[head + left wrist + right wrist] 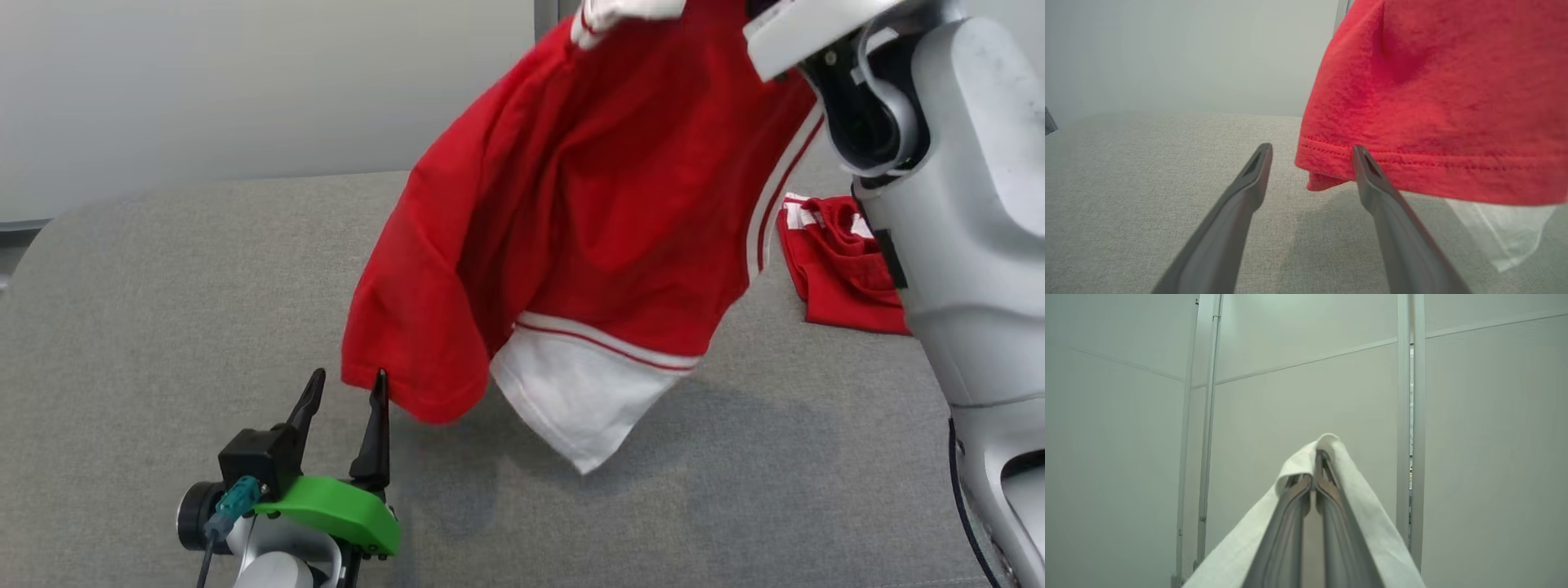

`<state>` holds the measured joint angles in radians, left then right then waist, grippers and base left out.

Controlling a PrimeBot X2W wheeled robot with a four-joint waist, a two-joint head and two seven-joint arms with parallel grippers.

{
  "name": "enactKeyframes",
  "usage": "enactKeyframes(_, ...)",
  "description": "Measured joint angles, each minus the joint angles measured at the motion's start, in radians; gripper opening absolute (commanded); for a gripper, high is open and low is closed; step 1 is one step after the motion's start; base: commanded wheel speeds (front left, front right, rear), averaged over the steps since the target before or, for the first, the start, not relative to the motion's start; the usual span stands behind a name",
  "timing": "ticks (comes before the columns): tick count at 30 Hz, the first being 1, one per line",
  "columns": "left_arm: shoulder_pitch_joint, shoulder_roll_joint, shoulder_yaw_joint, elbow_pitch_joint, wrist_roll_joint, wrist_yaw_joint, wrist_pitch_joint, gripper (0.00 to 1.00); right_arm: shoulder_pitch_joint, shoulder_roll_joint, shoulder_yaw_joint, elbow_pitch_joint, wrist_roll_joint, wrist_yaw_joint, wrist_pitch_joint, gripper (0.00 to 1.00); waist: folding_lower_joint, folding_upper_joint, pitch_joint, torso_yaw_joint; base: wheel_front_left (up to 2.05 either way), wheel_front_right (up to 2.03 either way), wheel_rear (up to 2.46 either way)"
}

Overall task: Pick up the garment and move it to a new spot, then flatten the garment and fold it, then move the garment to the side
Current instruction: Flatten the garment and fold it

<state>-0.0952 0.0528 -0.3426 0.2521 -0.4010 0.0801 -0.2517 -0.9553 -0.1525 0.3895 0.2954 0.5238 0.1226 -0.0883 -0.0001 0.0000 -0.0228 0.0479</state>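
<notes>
**Above the grey table: red garment hung from the right pincer**

Surface and room: table (pixel 122 327) covered in grey woven cloth, its far edge rounded. A pale, plain wall (pixel 245 82) stands behind it. The garment's soft shadow lies on the cloth beneath it.

Garment (pixel 604 204): red, with a white panel (pixel 580 400) and white-and-red stripe trim. It hangs free above the table, and its lowest white corner is clear of the cloth.

Right pincer (pixel 1315 473): fingers pressed together, pinching a fold of the garment's white fabric, which drapes down both sides of them. The pale right arm (pixel 963 204) stands to the right of the garment.

Left pincer (pixel 349 377): spread and holding nothing, below the garment's lower left corner. One fingertip sits at the red stitched hem; the other is out to the left of the garment. Whether the fingertip touches the hem cannot be told.

View differences: the head view shows a second red piece (pixel 841 269), crumpled on the table to the right of the garment. The left wrist view shows the hem stitching close up. The right wrist view looks past the white fold to wall panels and metal uprights (pixel 1408 416).
</notes>
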Motion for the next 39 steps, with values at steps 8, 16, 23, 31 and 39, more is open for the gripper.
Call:
enactKeyframes(8,0.029,0.000,0.012,0.008,0.000,0.008,0.000,1.00,0.339,-0.054,0.090,0.248,0.017,0.000,0.105,0.00,0.0000,0.0000,0.012,0.005,0.00,0.00,0.00)
enactKeyframes(16,0.035,0.000,-0.070,0.027,0.012,-0.010,0.000,1.00,0.387,-0.078,0.060,0.272,0.031,0.000,0.061,0.00,0.0001,0.0000,0.037,-0.021,0.00,0.00,0.00)
enactKeyframes(23,0.051,0.000,-0.094,0.095,0.032,-0.010,0.026,1.00,0.390,-0.067,0.053,0.261,0.042,0.000,0.026,0.00,0.0000,0.0000,0.043,-0.051,0.00,0.00,0.00)
enactKeyframes(31,0.045,0.000,-0.110,0.213,0.064,0.000,0.081,1.00,0.391,-0.042,0.053,0.247,0.065,0.000,-0.011,0.00,0.0001,0.0000,0.069,-0.076,0.00,0.00,0.00)
enactKeyframes(39,-0.015,-0.003,-0.098,0.277,0.062,0.009,0.084,1.00,0.401,-0.039,0.054,0.244,0.075,0.000,-0.040,0.00,0.0001,0.0001,0.085,-0.088,0.00,0.00,0.00)
